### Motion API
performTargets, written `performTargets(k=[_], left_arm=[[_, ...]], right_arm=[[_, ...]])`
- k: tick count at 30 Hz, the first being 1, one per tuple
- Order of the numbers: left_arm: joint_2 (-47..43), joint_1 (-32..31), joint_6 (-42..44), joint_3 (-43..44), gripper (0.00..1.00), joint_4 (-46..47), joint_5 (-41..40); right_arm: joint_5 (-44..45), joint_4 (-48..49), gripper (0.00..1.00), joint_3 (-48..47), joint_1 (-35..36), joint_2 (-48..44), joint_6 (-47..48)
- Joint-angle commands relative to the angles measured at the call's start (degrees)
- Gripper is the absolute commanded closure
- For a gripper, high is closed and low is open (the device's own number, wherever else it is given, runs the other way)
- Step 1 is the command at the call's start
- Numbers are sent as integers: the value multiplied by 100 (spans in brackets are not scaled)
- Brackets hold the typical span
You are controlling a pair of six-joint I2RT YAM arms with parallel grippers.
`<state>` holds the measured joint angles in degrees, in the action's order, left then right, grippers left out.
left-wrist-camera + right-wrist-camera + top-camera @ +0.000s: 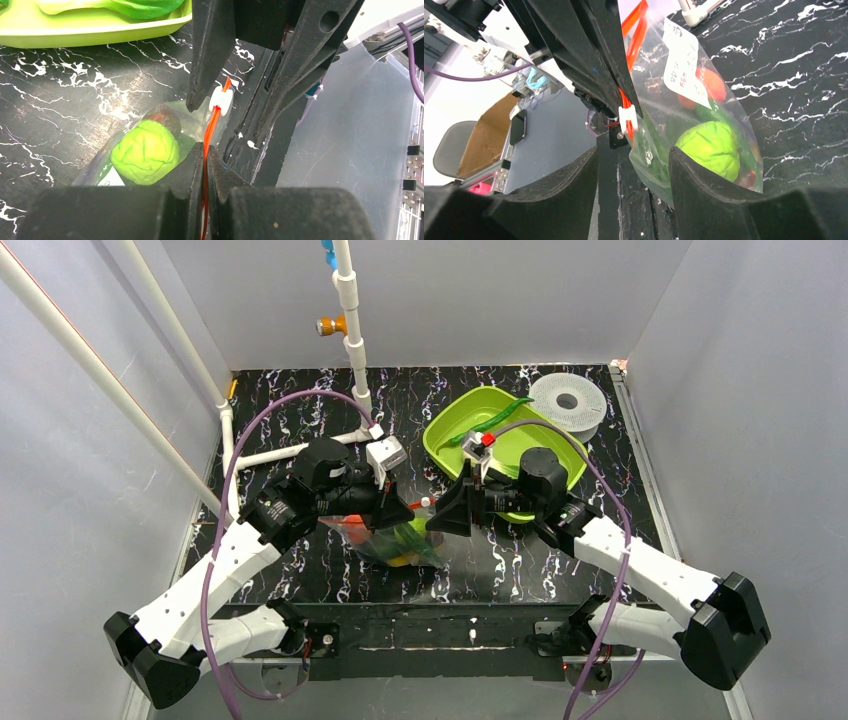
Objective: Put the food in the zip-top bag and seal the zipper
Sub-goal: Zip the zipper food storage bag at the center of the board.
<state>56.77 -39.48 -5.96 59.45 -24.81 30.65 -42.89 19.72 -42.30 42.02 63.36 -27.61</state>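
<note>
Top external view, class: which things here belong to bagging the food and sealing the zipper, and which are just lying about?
Part of the job:
zip-top bag
zipper
round green food in the bag
green food left in the tray
left pincer, shut on the zipper
right pincer, open

Lying about:
lime-green tray
white perforated disc
white pipe frame

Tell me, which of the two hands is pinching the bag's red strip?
The left hand: its fingers are shut on the zipper. The right hand has its fingers apart.
</note>
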Motion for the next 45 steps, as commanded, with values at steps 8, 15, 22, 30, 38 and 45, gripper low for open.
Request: performTargets(k=[8,15,22,30,38,45], left_arm=[[-218,28,-327,16,100,101,8],[-274,25,-340,45,100,30,57],[-156,26,-483,238,98,-72,361],[301,28,-877,933,39,37,699],[682,27,-972,957,44,339,772],[778,27,-974,899,60,320,791]], right_arm=[[-863,1163,59,-456,-15,797,-417],[-835,1246,60,-172,-113,681,-556],[-857,1198,99,-244,-149,681,-647],[-1151,1417,99,-313,-150,799,-818],[-1194,1450,99,-347,-149,788,-870],[-1201,1419,99,-354,-150,801,-860]])
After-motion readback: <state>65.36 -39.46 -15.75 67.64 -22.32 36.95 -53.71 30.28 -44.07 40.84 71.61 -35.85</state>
